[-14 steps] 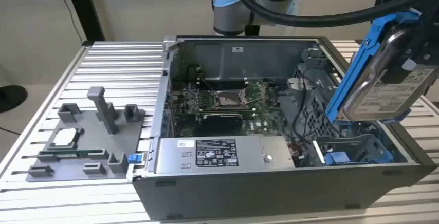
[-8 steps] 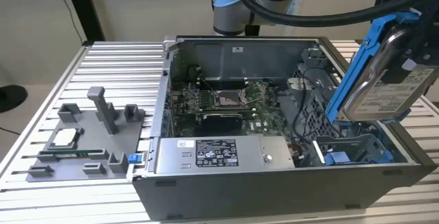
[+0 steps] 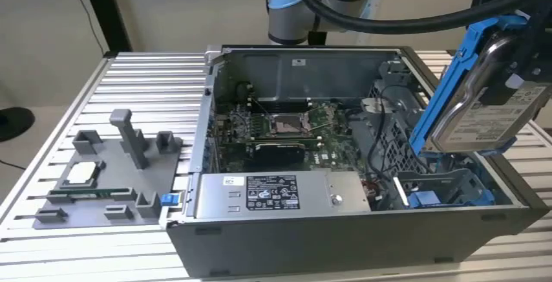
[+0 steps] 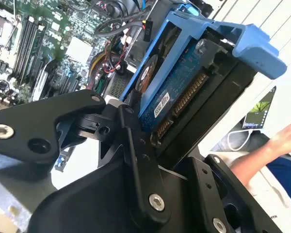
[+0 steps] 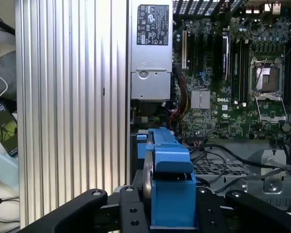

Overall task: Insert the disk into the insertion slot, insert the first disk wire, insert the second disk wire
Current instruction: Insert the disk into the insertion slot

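The disk, a silver drive with a white label clipped in a bright blue frame, hangs tilted above the open computer case's corner on the exterior view's right. My gripper is shut on it from above. In both wrist views the black fingers press the blue frame from either side, and the second wrist view shows the disk's circuit board and connector. The insertion slot, a grey bay with blue latch pieces, lies below the disk inside the case. Black cables run loose beside the bay.
The case sits on a slatted aluminium table. A grey labelled power supply lies along the case's near wall, with the motherboard behind it. A grey fixture tray holds parts on the exterior view's left. A person's hand is nearby.
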Controlling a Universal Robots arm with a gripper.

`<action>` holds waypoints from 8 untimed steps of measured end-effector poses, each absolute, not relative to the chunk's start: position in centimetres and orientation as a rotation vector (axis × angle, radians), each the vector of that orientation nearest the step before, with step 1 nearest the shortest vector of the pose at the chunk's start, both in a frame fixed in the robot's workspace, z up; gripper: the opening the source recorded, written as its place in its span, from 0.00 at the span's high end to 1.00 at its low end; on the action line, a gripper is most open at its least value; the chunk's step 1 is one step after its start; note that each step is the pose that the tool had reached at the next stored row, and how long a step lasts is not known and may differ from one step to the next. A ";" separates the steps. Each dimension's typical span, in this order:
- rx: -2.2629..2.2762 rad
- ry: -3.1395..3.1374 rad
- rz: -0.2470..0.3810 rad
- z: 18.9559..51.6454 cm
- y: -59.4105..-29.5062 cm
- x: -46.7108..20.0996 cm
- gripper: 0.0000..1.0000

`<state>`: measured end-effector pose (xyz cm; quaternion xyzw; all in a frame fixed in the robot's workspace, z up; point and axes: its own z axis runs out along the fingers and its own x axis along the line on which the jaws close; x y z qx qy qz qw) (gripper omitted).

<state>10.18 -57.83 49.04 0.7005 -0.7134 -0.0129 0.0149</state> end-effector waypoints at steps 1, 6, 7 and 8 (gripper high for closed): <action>2.180 -2.220 -0.040 49.0 -57.8 10.2 1.00; 2.180 -2.220 -0.040 48.6 -58.3 10.2 1.00; 2.180 -2.220 -0.040 48.5 -58.4 10.3 1.00; 2.180 -2.220 -0.040 48.4 -58.6 10.3 1.00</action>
